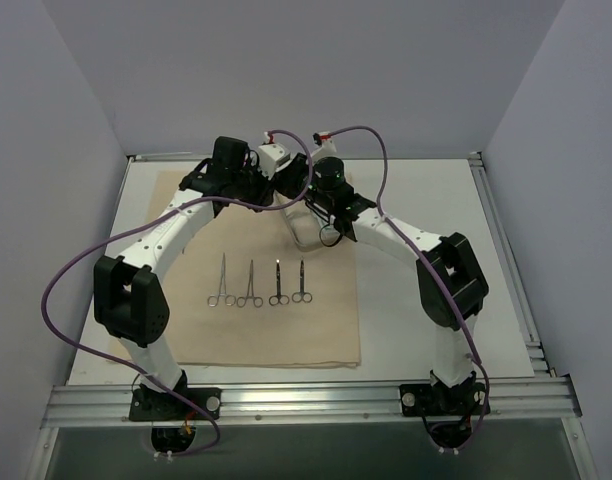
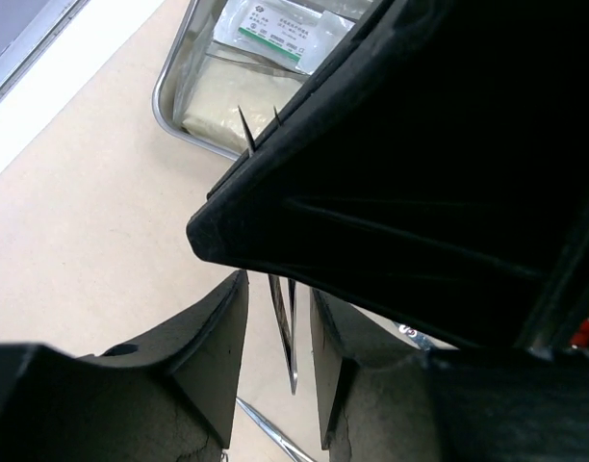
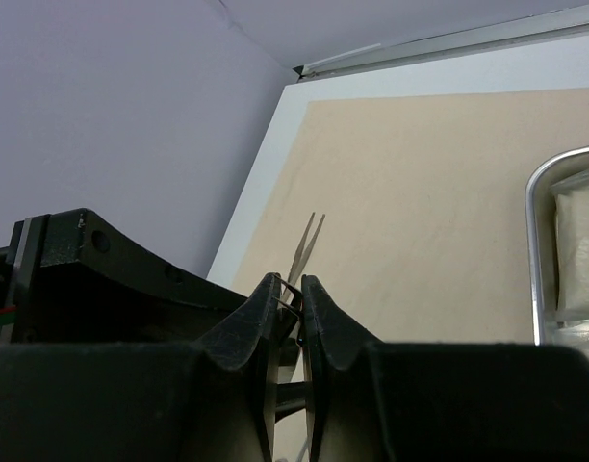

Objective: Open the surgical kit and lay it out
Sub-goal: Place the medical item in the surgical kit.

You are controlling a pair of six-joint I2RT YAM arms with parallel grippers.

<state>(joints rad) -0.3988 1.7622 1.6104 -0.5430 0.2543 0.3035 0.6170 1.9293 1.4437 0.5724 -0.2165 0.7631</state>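
The beige cloth wrap (image 1: 286, 330) lies open on the table. Two forceps (image 1: 223, 284) (image 1: 250, 285) and two scissors (image 1: 278, 283) (image 1: 302, 283) lie in a row on it. The steel tray (image 2: 169, 87) holds a clear packet (image 2: 280, 29) and white gauze (image 2: 222, 101). My right gripper (image 3: 288, 289) is shut on the tweezers (image 3: 309, 241), held above the cloth near the tray. My left gripper (image 2: 278, 318) is open, its fingers on either side of the tweezers' joined end (image 2: 287, 346) without touching it. In the top view both grippers (image 1: 294, 185) (image 1: 311, 195) meet at the back centre.
The tray (image 1: 304, 240) is mostly hidden under the arms in the top view; its rim (image 3: 532, 250) shows at the right of the right wrist view. Another thin metal instrument (image 2: 266, 423) lies on the cloth below my left fingers. Grey walls enclose the table.
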